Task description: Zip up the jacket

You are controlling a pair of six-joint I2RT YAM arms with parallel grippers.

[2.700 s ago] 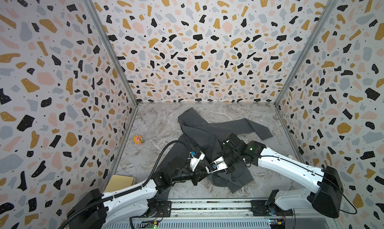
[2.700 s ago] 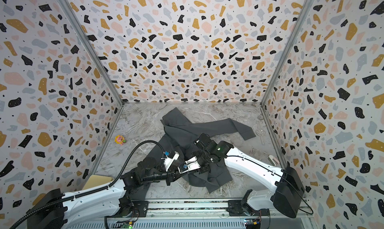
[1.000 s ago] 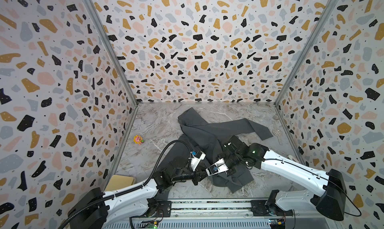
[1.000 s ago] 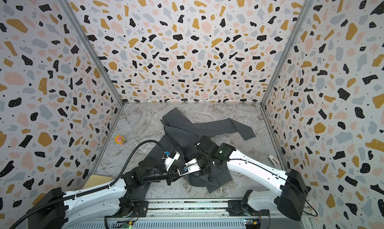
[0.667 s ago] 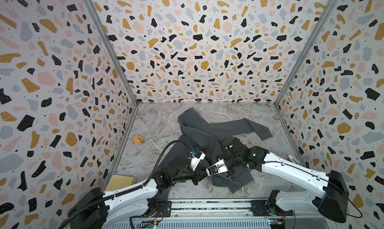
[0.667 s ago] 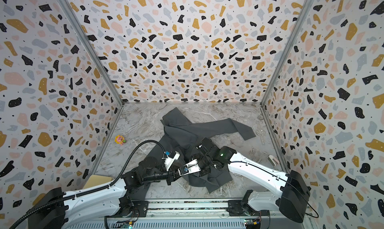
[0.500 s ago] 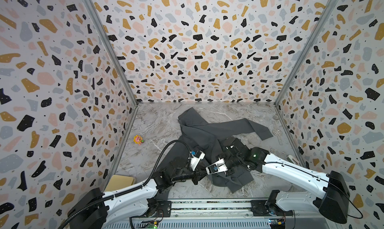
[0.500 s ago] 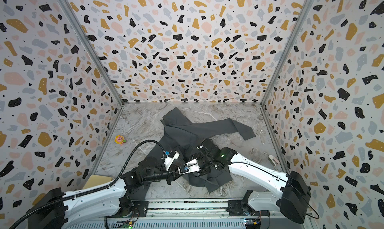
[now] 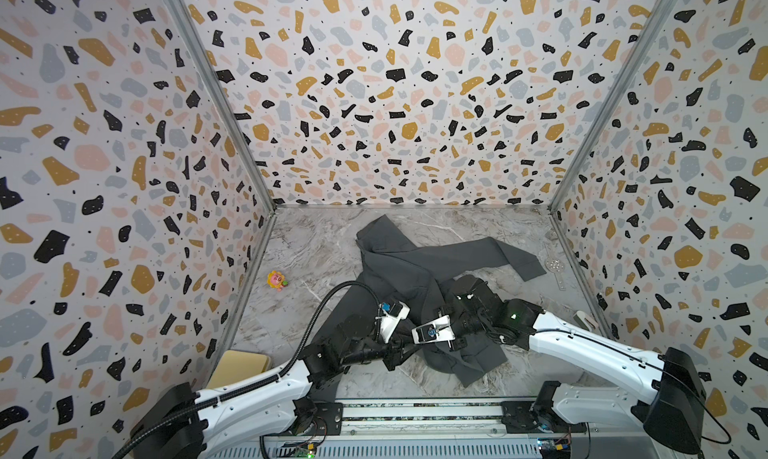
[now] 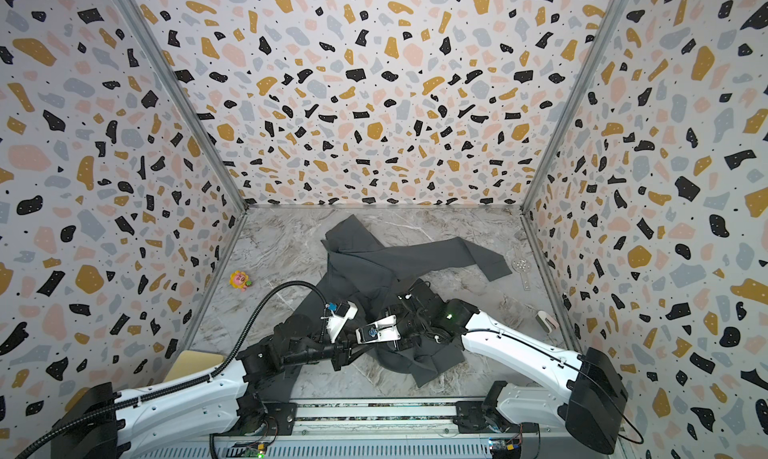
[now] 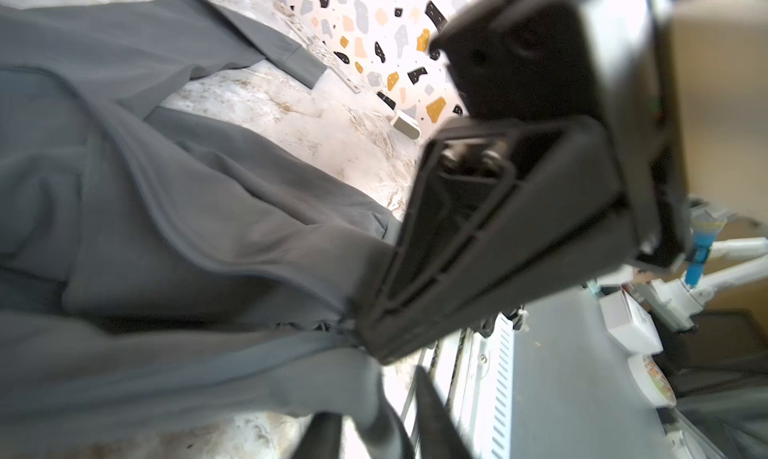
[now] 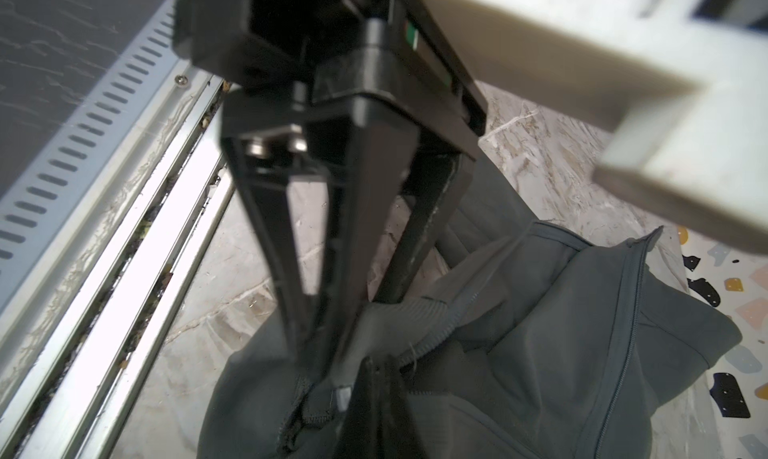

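The jacket (image 9: 399,265) lies rumpled in the middle of the marble table (image 9: 316,245), with 1 sleeve (image 9: 498,253) stretched toward the right wall. Both grippers meet at its near hem. The right gripper (image 11: 361,334) is pinched tight on the fabric beside the zipper (image 12: 446,328). The left gripper (image 11: 374,394) has its 2 fingers (image 11: 432,419) parted, with a fold of jacket between them.
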